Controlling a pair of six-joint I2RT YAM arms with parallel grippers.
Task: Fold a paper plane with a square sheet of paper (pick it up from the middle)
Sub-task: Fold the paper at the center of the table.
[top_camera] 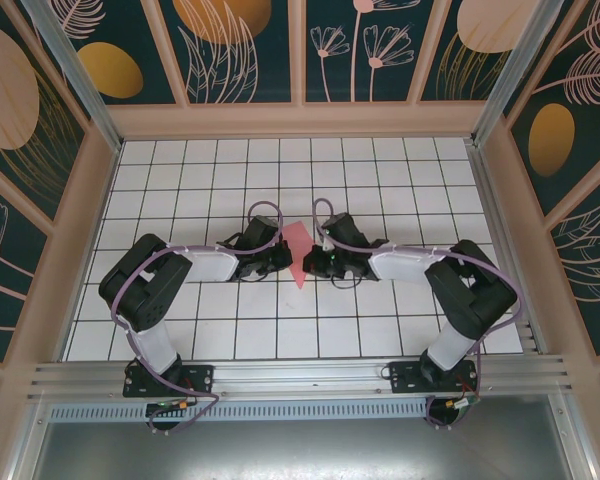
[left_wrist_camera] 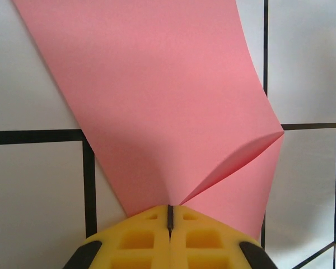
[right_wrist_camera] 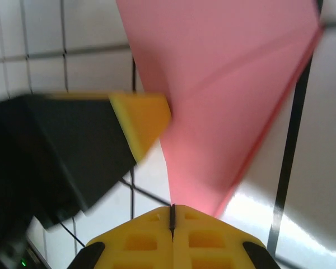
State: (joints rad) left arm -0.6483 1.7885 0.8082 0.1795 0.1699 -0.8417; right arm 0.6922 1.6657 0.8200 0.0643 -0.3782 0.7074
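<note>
The pink-red sheet of paper (top_camera: 297, 245) is folded into a narrow shape with its point toward the arms, and it hangs between the two grippers over the middle of the table. My left gripper (top_camera: 285, 259) is at its left side. Its yellow jaws (left_wrist_camera: 169, 208) are shut on the paper (left_wrist_camera: 157, 84), where a raised crease runs into the tips. My right gripper (top_camera: 311, 263) is at the right side, shut (right_wrist_camera: 172, 208) on the paper's narrow end (right_wrist_camera: 224, 84). The left gripper's yellow finger (right_wrist_camera: 141, 119) shows close beside it.
The white grid-tiled table (top_camera: 380, 180) is walled by a pale wooden frame (top_camera: 300, 120) at the back and sides. An aluminium rail (top_camera: 300, 378) with both arm bases runs along the near edge. The bent arms reach inward from left and right.
</note>
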